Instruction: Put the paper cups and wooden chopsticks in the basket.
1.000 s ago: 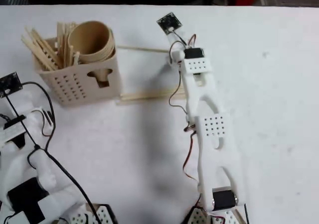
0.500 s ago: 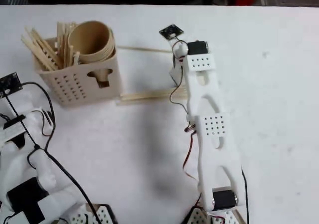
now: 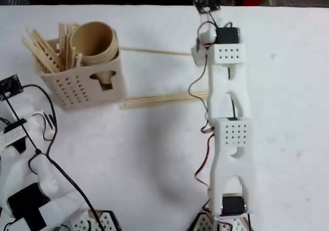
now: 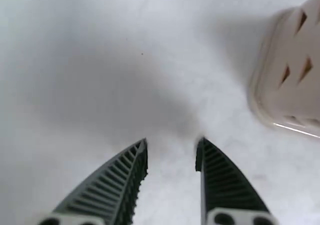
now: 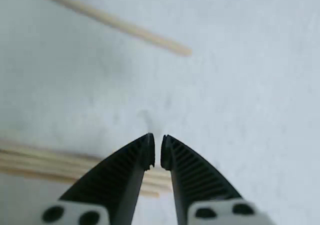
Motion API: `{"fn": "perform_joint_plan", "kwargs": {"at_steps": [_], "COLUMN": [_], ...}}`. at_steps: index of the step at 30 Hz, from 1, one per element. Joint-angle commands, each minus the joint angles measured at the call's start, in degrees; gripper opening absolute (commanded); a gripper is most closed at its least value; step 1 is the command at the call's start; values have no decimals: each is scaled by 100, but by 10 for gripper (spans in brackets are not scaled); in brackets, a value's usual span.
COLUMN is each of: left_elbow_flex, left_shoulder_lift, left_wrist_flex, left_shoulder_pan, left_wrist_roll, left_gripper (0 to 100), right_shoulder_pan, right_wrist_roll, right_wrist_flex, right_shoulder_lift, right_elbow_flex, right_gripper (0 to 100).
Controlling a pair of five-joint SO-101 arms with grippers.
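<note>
The cream perforated basket (image 3: 85,87) stands at the back left and holds nested paper cups (image 3: 95,41) and several wooden chopsticks (image 3: 46,49). One loose chopstick (image 3: 154,51) lies right of the basket, and a bundle of chopsticks (image 3: 164,98) lies nearer. My right arm (image 3: 226,87) stretches over the right end of that bundle. My right gripper (image 5: 156,146) is shut and empty just above the table, with the bundle (image 5: 45,160) under it and the single chopstick (image 5: 115,22) beyond. My left gripper (image 4: 171,146) is open over bare table, beside the basket (image 4: 292,70).
The left arm's white body and black cables (image 3: 31,154) fill the near left corner. The table's far edge (image 3: 154,5) runs along the back. White tabletop (image 3: 288,113) stretches right of the right arm.
My right arm has swung to the right and farther back, away from the basket. The loose chopsticks, the basket and the left arm stayed put.
</note>
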Motion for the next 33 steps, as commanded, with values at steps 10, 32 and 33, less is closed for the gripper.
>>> {"fn": "perform_joint_plan", "kwargs": {"at_steps": [10,32,33], "left_elbow_flex": [-26,26,97], "left_shoulder_lift": [-154,-136,-145], "left_wrist_flex": [-97,-62,-97], "left_shoulder_pan": [92,92,92], "left_wrist_roll": [44,70,62], "left_gripper": [172,171,172], "right_shoulder_pan": [-374,-374,-374], "right_wrist_roll": [-1204,-1512,-1512], "right_wrist_flex": [-4804,-2633,-2360], "right_shoulder_lift": [1710,1974,1877], "right_elbow_flex": [-97,-97,-97], "right_gripper": [42,38,38]}}
